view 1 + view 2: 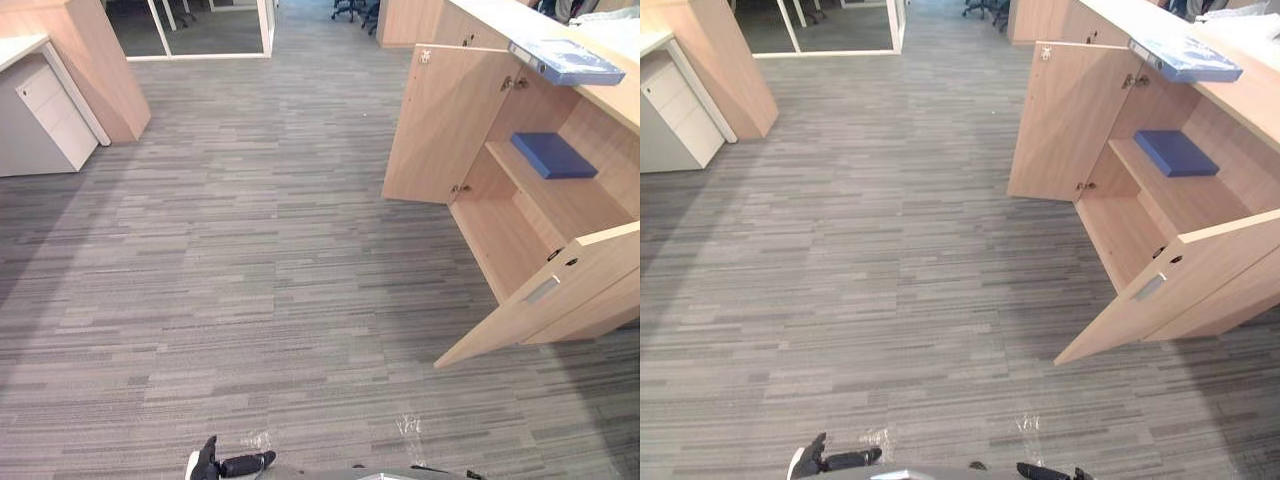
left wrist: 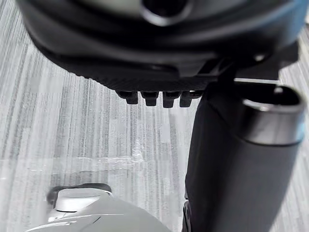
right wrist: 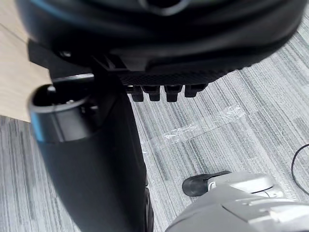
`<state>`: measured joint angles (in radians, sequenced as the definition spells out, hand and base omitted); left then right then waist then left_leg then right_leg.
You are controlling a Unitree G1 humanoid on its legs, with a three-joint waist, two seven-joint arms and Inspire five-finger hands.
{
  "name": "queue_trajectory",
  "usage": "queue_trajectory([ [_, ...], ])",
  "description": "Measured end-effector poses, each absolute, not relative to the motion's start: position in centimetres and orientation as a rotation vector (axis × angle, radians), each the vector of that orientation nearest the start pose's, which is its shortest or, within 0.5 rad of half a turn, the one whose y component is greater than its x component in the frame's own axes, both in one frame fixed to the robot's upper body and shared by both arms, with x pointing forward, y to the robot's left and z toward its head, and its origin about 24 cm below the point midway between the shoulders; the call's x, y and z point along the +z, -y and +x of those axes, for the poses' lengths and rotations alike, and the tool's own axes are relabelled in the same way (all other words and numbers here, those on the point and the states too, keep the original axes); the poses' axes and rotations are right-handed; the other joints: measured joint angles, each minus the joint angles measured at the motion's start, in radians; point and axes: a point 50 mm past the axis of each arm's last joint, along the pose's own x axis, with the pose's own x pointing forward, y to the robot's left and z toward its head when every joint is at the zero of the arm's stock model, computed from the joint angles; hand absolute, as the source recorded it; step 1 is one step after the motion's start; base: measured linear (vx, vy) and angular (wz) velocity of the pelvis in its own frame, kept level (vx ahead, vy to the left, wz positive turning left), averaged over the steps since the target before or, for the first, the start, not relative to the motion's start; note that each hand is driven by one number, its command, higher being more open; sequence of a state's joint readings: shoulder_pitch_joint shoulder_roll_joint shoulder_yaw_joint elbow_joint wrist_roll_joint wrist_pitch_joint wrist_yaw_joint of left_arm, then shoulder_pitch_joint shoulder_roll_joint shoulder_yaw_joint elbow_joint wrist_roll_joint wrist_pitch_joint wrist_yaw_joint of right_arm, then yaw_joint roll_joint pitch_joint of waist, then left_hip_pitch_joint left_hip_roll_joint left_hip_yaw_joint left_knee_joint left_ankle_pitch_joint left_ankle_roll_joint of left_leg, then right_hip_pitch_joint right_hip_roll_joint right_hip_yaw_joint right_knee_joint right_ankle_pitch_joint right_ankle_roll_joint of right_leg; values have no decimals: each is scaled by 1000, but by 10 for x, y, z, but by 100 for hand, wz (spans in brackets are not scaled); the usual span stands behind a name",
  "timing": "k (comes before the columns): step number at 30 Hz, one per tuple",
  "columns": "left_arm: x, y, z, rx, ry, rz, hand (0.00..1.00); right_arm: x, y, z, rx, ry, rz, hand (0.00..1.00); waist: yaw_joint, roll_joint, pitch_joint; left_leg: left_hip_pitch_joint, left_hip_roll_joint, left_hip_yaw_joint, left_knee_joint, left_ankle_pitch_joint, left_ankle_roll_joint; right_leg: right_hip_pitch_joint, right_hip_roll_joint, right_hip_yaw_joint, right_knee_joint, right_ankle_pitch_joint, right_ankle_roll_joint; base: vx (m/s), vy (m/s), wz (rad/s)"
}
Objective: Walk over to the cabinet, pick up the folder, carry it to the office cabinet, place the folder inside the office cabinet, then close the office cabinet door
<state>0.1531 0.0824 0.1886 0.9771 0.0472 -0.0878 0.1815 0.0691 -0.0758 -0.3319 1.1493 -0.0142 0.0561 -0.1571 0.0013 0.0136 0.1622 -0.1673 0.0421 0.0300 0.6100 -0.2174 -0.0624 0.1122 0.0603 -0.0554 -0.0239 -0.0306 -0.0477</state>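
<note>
Both hang released and empty: left robot hand, right robot hand. Well ahead and to the right of them, a blue folder lies on the shelf inside the cabinet, whose doors stand open.

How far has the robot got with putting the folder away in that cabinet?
A blue folder already lies on the shelf inside the cabinet, so placing looks done, though a second folder sits on top. Nothing is in hand: the left robot hand and right robot hand hang empty. Left: shutting the doors; both the far door and near door stand open.
</note>
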Motion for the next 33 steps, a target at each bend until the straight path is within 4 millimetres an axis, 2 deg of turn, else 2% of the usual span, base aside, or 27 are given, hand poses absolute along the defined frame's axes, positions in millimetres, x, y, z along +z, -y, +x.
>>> queue_trajectory([
  [2,-150,-221,85,436,-986,90,100,-167,222,65,-503,-1247,22,100,4,9,14,-102,40,21,201,-24,-2,8,4,4,44,-35,-10,81,24,-7],
  [3,-149,-219,87,443,-970,79,100,-167,222,64,-509,-1246,23,100,6,7,14,-134,49,23,228,-35,0,10,-8,8,61,-50,-3,187,94,-22],
  [4,-146,-218,89,456,-942,72,100,-166,223,65,-518,-1241,19,100,20,5,14,-171,71,40,198,-39,3,9,-32,28,78,-70,15,176,119,-27],
  [6,-144,-218,92,464,-923,62,100,-165,223,68,-518,-1226,19,100,25,3,14,-193,80,43,125,-34,8,9,-59,38,77,-81,30,162,141,-21],
  [7,-143,-218,93,468,-910,61,100,-164,223,72,-516,-1206,16,100,25,2,13,-217,83,44,8,-25,5,13,-98,45,78,-101,50,231,203,-5],
  [8,-142,-219,94,469,-904,61,100,-163,223,74,-515,-1201,14,100,26,1,13,-227,83,45,-41,-11,5,14,-115,47,81,-112,61,384,333,1],
  [9,-141,-219,95,470,-896,63,100,-163,223,76,-513,-1193,9,100,28,0,12,-240,82,46,-114,18,3,16,-144,48,88,-132,81,408,342,2],
  [10,-140,-219,96,473,-885,69,100,-162,223,79,-502,-1183,-5,100,34,-2,12,-249,79,53,-234,80,0,35,-197,49,93,-169,122,433,366,-1],
  [11,-140,-218,96,475,-885,71,100,-161,223,79,-498,-1182,-12,100,38,-3,11,-246,78,55,-280,104,-4,48,-216,48,93,-185,138,473,415,-14],
  [12,-141,-217,91,481,-896,73,100,-162,223,78,-499,-1186,-17,100,48,0,6,-225,83,79,-324,186,-30,85,-253,50,95,-214,164,483,453,-16],
  [13,-141,-219,91,482,-901,79,100,-163,221,77,-499,-1192,-12,100,48,-3,-1,-219,76,106,-309,249,-14,100,-273,51,97,-219,165,497,469,-23],
  [14,-141,-224,89,489,-905,97,100,-164,212,81,-483,-1192,13,100,48,-34,-27,-229,47,137,-261,210,26,92,-313,52,126,-202,144,636,548,-21],
  [15,-140,-228,88,495,-910,110,100,-165,196,86,-460,-1183,52,100,49,-55,-43,-225,28,158,-226,168,50,61,-337,55,189,-167,127,547,437,-23],
  [17,-142,-233,83,494,-939,120,100,-167,183,88,-438,-1182,109,100,48,-87,-63,-181,-8,192,-175,102,101,36,-387,84,317,-112,167,619,447,-29],
  [18,-143,-232,82,483,-953,119,100,-166,184,89,-455,-1173,129,100,48,-88,-63,-114,-30,208,-183,65,122,-12,-408,114,479,-46,161,572,384,-31],
  [19,-144,-232,82,476,-957,118,100,-165,186,91,-469,-1163,137,100,47,-86,-63,-76,-42,213,-203,54,129,-51,-415,127,584,8,140,540,357,-22],
  [20,-144,-231,82,464,-960,115,100,-163,188,95,-490,-1133,148,100,40,-83,-60,1,-64,223,-254,38,144,-146,-429,141,810,97,80,476,325,-14],
  [21,-145,-232,80,463,-966,113,100,-161,188,100,-489,-1107,142,100,36,-87,-59,79,-89,233,-311,37,145,-248,-449,121,1039,114,37,448,292,-8],
  [23,-147,-231,76,467,-982,94,100,-158,189,106,-478,-1079,120,100,23,-86,-59,183,-101,233,-383,37,145,-328,-467,46,1218,93,14,396,177,-10],
  [24,-148,-231,71,468,-998,88,100,-155,187,111,-451,-1051,92,100,14,-81,-58,245,-100,235,-432,37,145,-379,-466,-12,1274,53,5,417,120,-18],
  [25,-150,-230,68,467,-1012,82,100,-151,185,117,-430,-1014,77,100,1,-78,-56,293,-91,240,-469,33,137,-429,-450,-72,1255,-7,20,381,50,-25],
  [27,-152,-230,67,460,-1032,80,100,-146,185,127,-415,-967,67,100,-12,-69,-36,340,-68,255,-490,23,119,-474,-416,-178,1122,-95,53,325,-38,-32],
  [28,-153,-229,68,450,-1041,76,100,-145,185,128,-417,-955,74,100,-14,-63,-23,366,-52,263,-481,12,99,-469,-397,-298,922,-118,66,277,-84,-28],
  [30,-153,-229,68,447,-1040,75,100,-146,185,127,-427,-958,89,100,-18,-62,-20,385,-47,264,-480,-3,74,-454,-382,-380,744,-105,63,249,-108,-7],
  [31,-152,-229,68,449,-1037,77,100,-147,185,123,-434,-970,99,100,-18,-70,-15,415,-51,266,-489,-26,41,-431,-362,-450,546,-9,46,223,-131,3],
  [32,-152,-231,69,453,-1034,83,100,-148,184,119,-436,-981,100,100,-18,-81,-10,435,-60,266,-495,-37,30,-419,-351,-474,480,58,-1,360,-225,-30],
  [33,-155,-223,68,451,-1049,65,100,-148,190,121,-429,-985,87,100,-4,-55,-4,464,-36,278,-502,-50,14,-401,-316,-496,477,9,-50,307,-196,-46],
])
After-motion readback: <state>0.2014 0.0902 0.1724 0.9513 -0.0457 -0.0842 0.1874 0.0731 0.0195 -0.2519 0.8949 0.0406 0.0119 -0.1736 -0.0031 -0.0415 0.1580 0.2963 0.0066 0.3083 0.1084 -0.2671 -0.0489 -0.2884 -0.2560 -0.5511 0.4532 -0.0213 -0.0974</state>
